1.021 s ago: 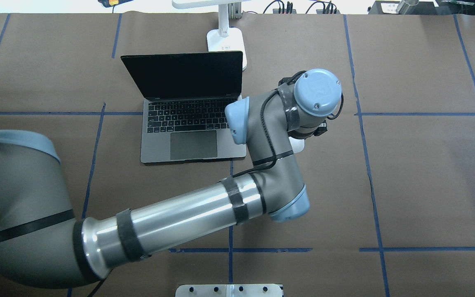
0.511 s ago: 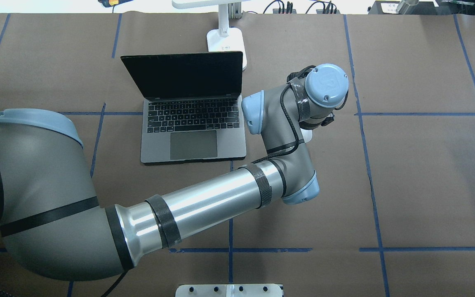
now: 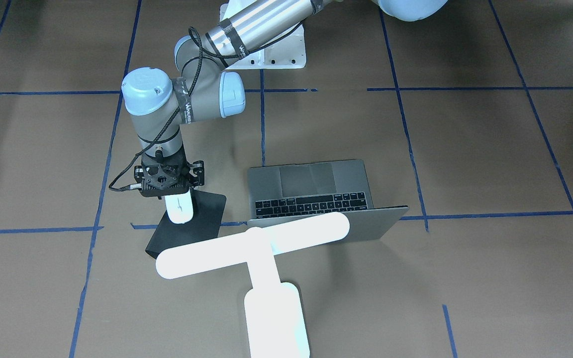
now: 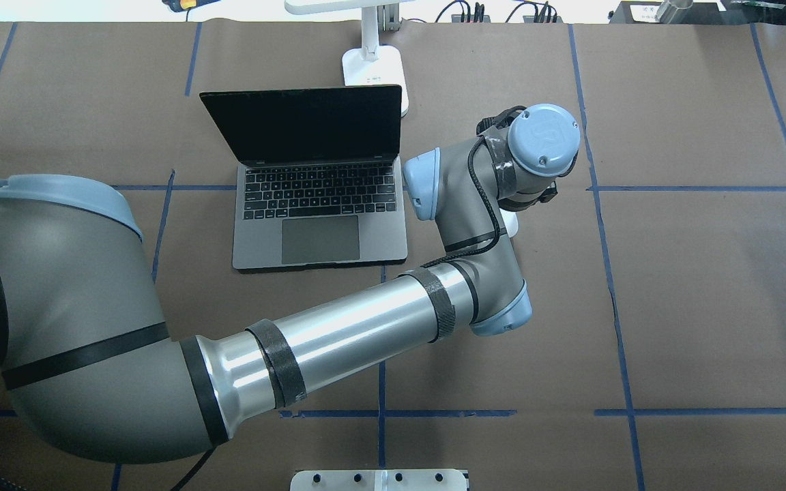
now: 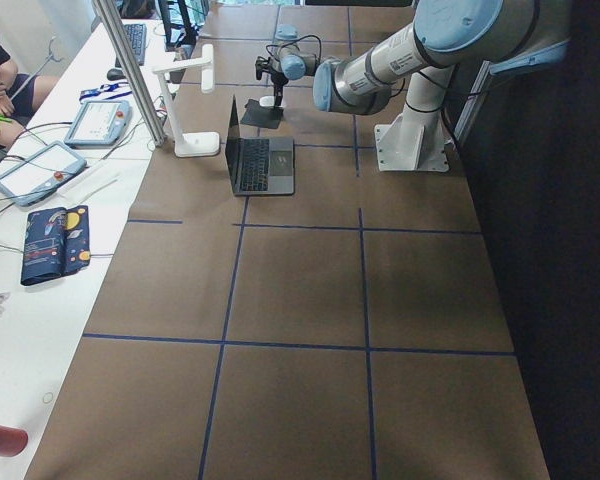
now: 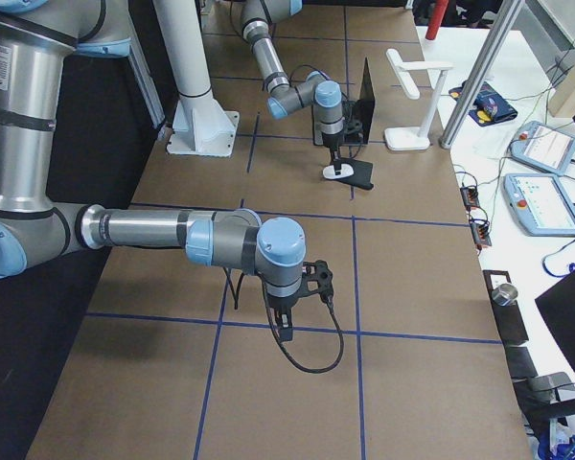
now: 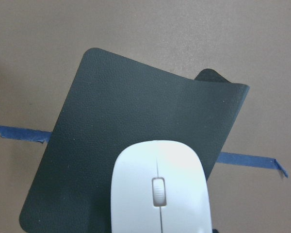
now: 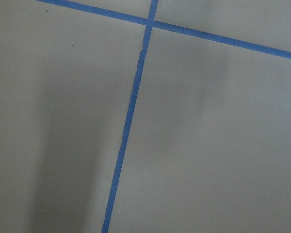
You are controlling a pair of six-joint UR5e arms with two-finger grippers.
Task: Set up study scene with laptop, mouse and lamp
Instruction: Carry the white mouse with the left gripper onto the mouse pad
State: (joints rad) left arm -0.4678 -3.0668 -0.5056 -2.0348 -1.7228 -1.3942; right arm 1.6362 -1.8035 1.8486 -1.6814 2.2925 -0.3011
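- Laptop (image 4: 320, 204): open on the bench (image 4: 707, 307), screen dark, keys toward me.
- Lamp (image 4: 374, 65): upright just behind the laptop lid. Its base is by the lid's right rear corner and its bar head runs along above the lid.
- Left jaws: pointing straight down, to the right of the laptop, opening to let go of the mouse (image 7: 160, 189). The pads are hidden under my wrist.
- Mouse: below the jaws, over the pad (image 7: 121, 126), near its edge closest to me. Can't tell if it touches the pad.
- Pad: black, flat on the bench near the laptop's right side w/ a gap between. One edge curls up.
- Right jaws: pointing down over bare bench by a blue tape line (image 8: 131, 111), well apart from everything else. Can't tell if they're apart or together.
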